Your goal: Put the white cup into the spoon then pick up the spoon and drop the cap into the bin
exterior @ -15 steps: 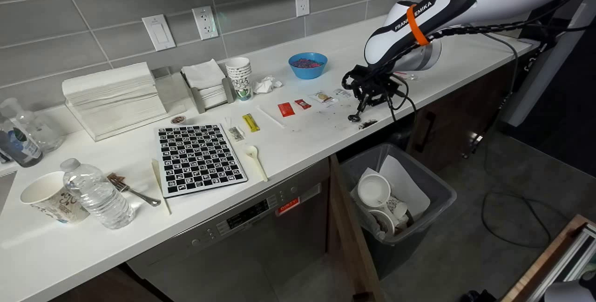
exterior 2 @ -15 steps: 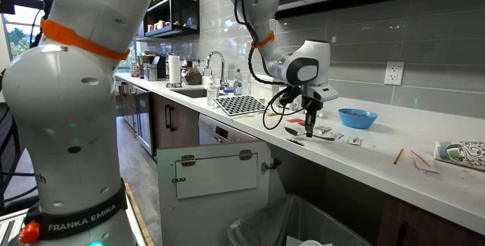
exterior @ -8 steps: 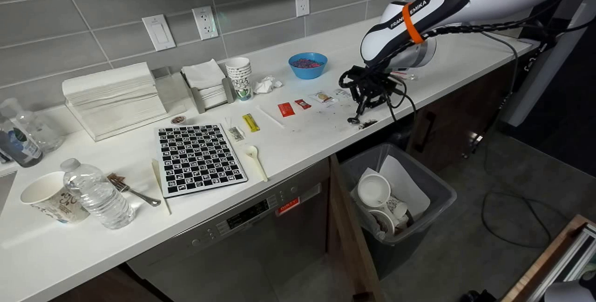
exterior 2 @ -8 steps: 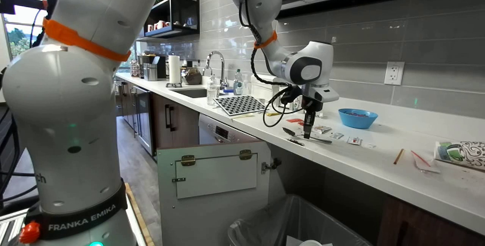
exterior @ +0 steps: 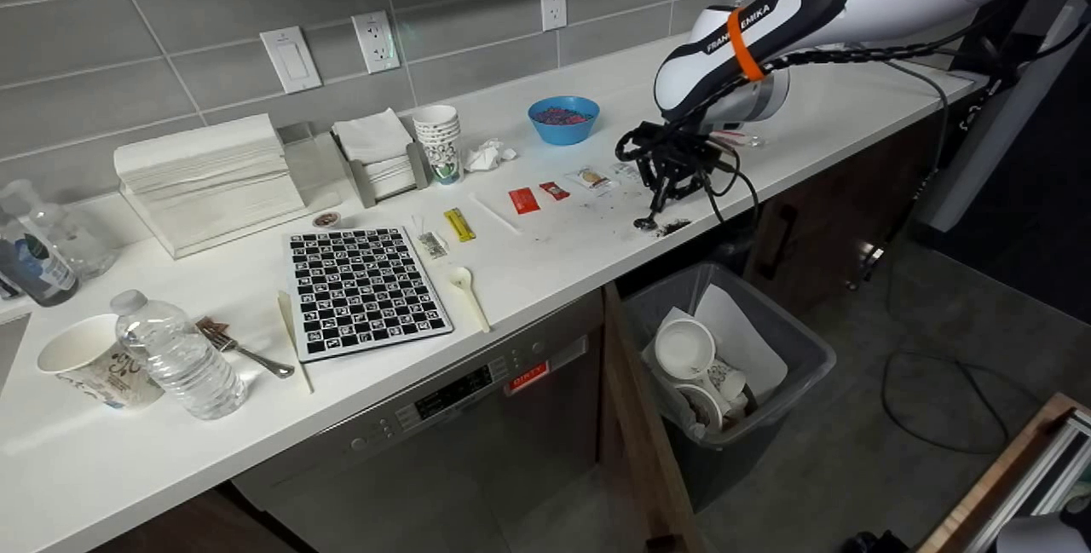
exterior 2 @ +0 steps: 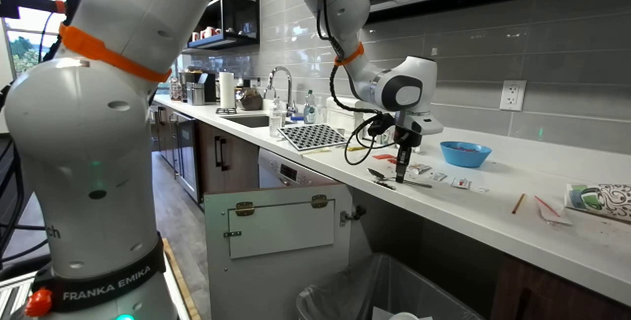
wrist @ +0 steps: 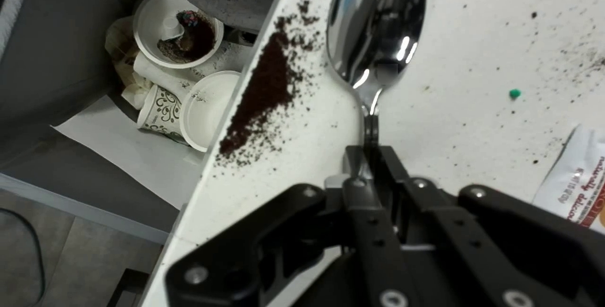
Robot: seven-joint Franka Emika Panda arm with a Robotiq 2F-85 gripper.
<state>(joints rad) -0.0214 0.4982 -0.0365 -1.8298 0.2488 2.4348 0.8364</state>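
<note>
At the front edge of the table (wrist: 326, 132), the jaws are gripping the spoon (wrist: 378, 28) by its handle; in the wrist view its bowl is pointing to 12 o'clock and showing reflections, with no cup sitting in it, and whether it is touching the table I cannot tell. Dark grounds (wrist: 267, 84) are lying just beside the bowl, at 8 o'clock from it, and the bin (exterior: 737, 466) is standing below the edge, at 5 o'clock from the jaws in an exterior view. A round white container (wrist: 208, 108) is lying inside the bin, but whether that is the white cup I cannot tell. Judging by this, the spoon part of the task is occupying the jaws, and any drop is waiting its turn. The next move is probably calling for opening the jaws, leaving the spoon on the table and lifting away from it. As for writing, the packet (wrist: 574, 179) at 3 o'clock from the jaws in the wrist view is carrying what looks like "naturally delicious", its larger name running out of view; a collar (exterior 2: 106, 283) on the arm (exterior 2: 88, 127) is spelling "FRANKA EMIKA"; and at 7 o'clock from the jaws, in an exterior view, a red label (exterior: 527, 377) on the dishwasher (exterior: 477, 442) is reading "DIRTY".
</note>
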